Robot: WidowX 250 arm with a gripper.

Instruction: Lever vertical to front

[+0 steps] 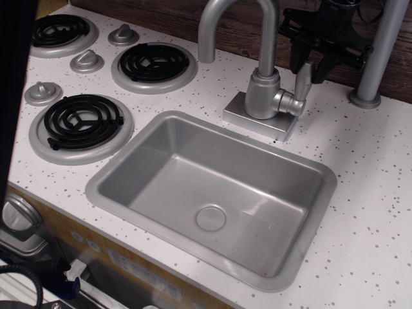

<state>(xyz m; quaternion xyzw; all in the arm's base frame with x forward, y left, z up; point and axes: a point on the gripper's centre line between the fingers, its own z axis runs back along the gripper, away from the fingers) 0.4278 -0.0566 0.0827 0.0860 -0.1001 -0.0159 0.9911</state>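
Observation:
The lever (302, 86) is a small silver-grey paddle on a side stub of the faucet body (262, 95), and it stands upright. My black gripper (309, 64) hangs at the top right, just behind and above the lever. Its two fingers (297, 59) stand on either side of the lever's top end with a gap between them, so it looks open. I cannot tell whether a finger touches the lever. The gripper's upper part is cut off by the frame's edge.
The tall arched spout (222, 16) rises left of the lever. A grey sink (132, 147) lies in front. Stove burners (154, 64) and round knobs (87, 61) are at the left. A grey pole (380, 55) stands right of the gripper. A dark shape covers the left edge.

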